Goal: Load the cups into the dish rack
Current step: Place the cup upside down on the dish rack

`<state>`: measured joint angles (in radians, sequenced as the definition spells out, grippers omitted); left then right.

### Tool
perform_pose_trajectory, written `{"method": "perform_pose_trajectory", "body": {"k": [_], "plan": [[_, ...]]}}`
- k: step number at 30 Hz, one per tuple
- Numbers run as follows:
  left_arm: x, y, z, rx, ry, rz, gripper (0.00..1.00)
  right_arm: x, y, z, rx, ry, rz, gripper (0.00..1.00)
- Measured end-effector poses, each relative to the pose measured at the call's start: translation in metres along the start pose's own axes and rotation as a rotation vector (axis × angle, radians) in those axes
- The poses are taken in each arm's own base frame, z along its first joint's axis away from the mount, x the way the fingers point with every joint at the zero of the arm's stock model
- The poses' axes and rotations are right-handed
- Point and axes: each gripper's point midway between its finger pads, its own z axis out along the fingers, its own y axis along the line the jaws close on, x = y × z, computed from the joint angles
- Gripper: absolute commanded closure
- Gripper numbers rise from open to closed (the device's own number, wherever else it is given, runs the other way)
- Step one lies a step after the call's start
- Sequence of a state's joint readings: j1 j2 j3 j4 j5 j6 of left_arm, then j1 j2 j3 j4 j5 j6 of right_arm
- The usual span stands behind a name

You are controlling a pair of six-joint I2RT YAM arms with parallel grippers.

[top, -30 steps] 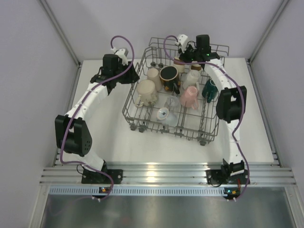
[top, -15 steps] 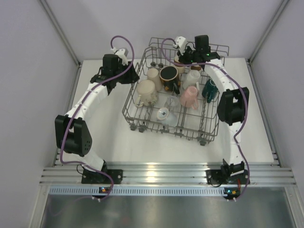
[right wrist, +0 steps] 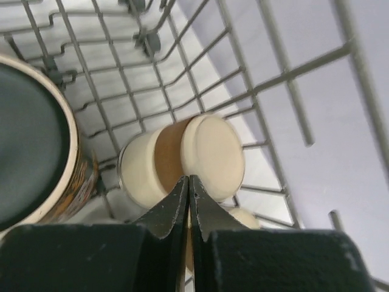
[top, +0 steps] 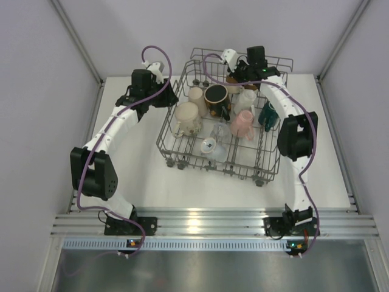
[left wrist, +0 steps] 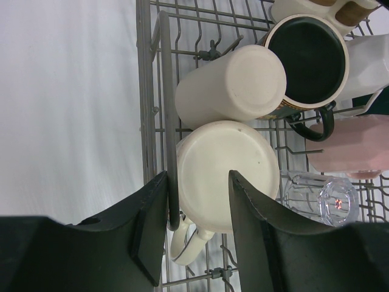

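Directly below the left tool (left wrist: 196, 182), a cream mug (left wrist: 225, 173) stands upside down in the dish rack (left wrist: 144, 91), with its flat round base facing up. The jaws of this tool are spread. The grey side rail of the rack passes under the gap, close to the left finger.

Just beyond the tool, a cream tumbler (left wrist: 234, 82) leans on the tines. Its long axis is tilted and its closed base is turned up toward the tool. To the right of the tumbler and touching it, a black mug (left wrist: 307, 58) sits with its mouth up, dark inside, with a tan rim. To the right of the tool, a pink cup (left wrist: 355, 149) lies on its side. A clear glass (left wrist: 322, 194) is just beside the right finger, lower in the rack.

Over the far side of the rack, the right tool (right wrist: 188, 182) has its fingers pressed together, with the tips touching. Just below the tips, a brown-banded cup (right wrist: 182, 158) lies on its side. Its long axis runs left to right in the wrist view, and its cream base points right, toward the rack wall. The brown band goes around it near the base.

From above, the rack stands on the white table (top: 152, 182) between the two arms, a little skewed. A dark green cup (top: 267, 114) is near its right wall, on the near side of the right tool.
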<state>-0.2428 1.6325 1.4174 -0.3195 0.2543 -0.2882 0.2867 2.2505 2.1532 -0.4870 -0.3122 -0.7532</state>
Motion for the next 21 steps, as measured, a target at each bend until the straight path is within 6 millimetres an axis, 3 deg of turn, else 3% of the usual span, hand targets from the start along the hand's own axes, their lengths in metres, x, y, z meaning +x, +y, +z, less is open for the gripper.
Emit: {"method": "perform_pose_trajectory", "body": {"k": [7, 13, 21], "plan": [[0.000, 0.000, 0.000, 0.000, -0.001, 0.000, 0.53, 0.040, 0.032, -0.004, -0.061, 0.184, 0.043, 1.00], [0.000, 0.000, 0.000, -0.001, -0.001, 0.000, 0.53, 0.034, 0.046, -0.001, -0.080, 0.191, 0.047, 0.99], [0.000, 0.000, 0.000, 0.000, -0.001, 0.000, 0.53, 0.033, 0.042, 0.016, -0.071, 0.176, 0.096, 0.99]]}}
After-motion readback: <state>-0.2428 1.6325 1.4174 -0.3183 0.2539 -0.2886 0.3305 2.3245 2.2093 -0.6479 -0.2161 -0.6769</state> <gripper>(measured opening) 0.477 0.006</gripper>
